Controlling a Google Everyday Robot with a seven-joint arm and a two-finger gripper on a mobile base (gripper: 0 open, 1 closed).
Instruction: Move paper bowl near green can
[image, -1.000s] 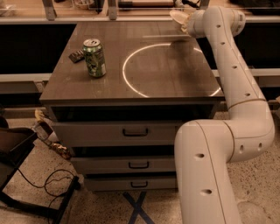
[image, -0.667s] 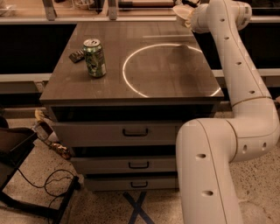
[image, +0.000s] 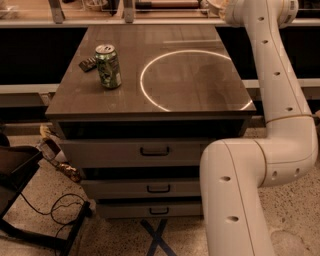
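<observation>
The green can (image: 108, 66) stands upright at the left of the dark tabletop (image: 195, 85). My white arm (image: 280, 100) rises on the right and reaches over the table's far right corner. My gripper (image: 216, 5) is at the top edge of the camera view, mostly cut off. A pale curved piece shows there beside the wrist; I cannot tell whether it is the paper bowl. No bowl lies on the table.
A small dark flat object (image: 87, 64) lies just left of the can. A bright ring of light (image: 150, 95) shows on the tabletop. Drawers (image: 152, 150) are below. A dark stand (image: 20, 170) and cables (image: 55, 210) sit on the floor at left.
My arm has lifted and drawn back, so the gripper has risen from above the far right corner to the top edge of the view. The can has not moved.
</observation>
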